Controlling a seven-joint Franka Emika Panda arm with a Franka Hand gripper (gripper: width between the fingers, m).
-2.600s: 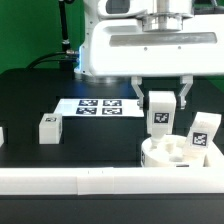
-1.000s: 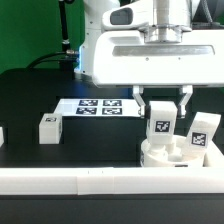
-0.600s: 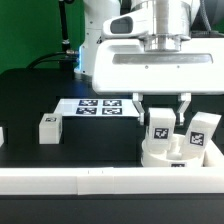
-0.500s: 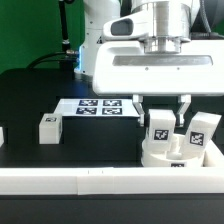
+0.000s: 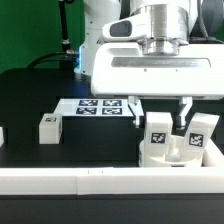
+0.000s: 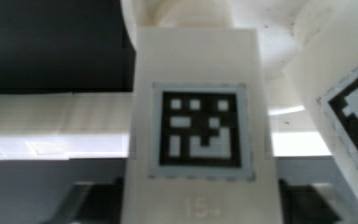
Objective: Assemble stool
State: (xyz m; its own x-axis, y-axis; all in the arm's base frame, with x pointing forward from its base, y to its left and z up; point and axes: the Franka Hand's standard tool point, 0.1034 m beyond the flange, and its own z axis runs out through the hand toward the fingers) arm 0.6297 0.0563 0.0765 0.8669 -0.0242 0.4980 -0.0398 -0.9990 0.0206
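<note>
The round white stool seat [image 5: 170,157] lies at the front of the exterior view's right. One white tagged leg [image 5: 202,131] leans at a tilt in it on the right side. My gripper [image 5: 160,116] is starting to let go of a second white tagged leg [image 5: 158,134], which stands upright, its lower end down in the seat. In the wrist view this leg [image 6: 197,120] fills the middle, with the dark fingers [image 6: 91,200] on both sides of it. A third tagged leg [image 5: 49,127] lies loose on the black table at the exterior view's left.
The marker board [image 5: 97,105] lies flat on the black table behind the seat. A long white bar [image 5: 70,181] runs along the front edge. A small white piece [image 5: 2,135] sits at the exterior view's far left edge.
My gripper has come down with the held leg, from above the seat to the leg's lower end inside the seat. The other legs have not moved.
</note>
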